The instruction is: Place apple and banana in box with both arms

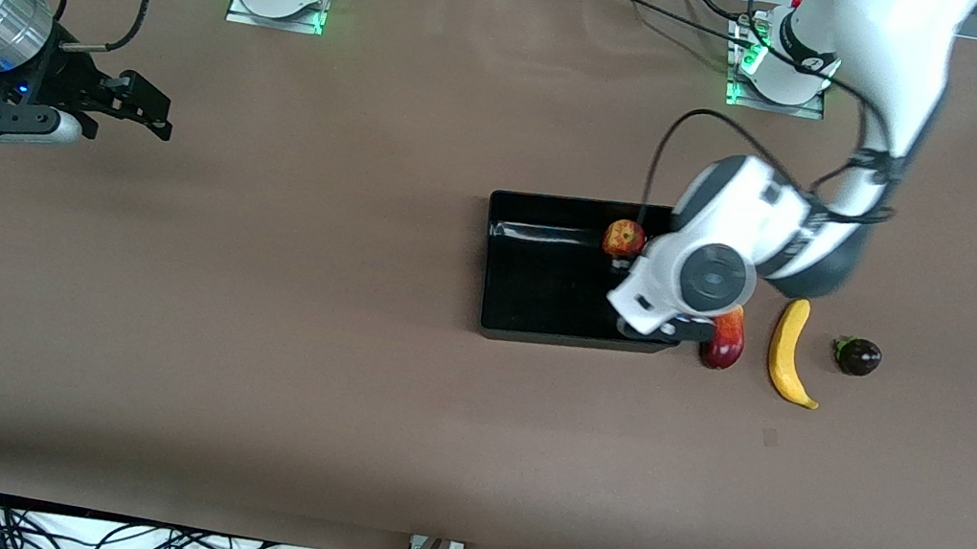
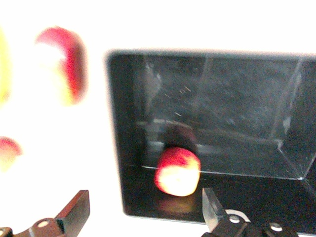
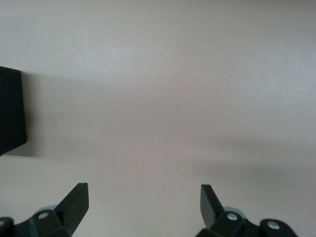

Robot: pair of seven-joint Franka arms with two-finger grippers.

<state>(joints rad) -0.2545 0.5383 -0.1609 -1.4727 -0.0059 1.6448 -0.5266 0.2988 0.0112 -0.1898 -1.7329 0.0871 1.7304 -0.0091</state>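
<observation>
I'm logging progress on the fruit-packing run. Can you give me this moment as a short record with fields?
box: black rectangular open-topped plastic bin, mid-table
apple: small round red-and-yellow apple lying in the bin, by a wall
banana: long curved yellow banana on the table outside the bin, toward the left arm's end
left gripper: over the bin's edge, jaws open, holding nothing
right gripper: waits over bare table, jaws open
other fruit: red-yellow oblong mango beside the bin; dark round fruit next to the banana

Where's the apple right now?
The apple lies in the box, by the wall at the left arm's end, under the open left gripper. The banana is on the table beside the box.
</observation>
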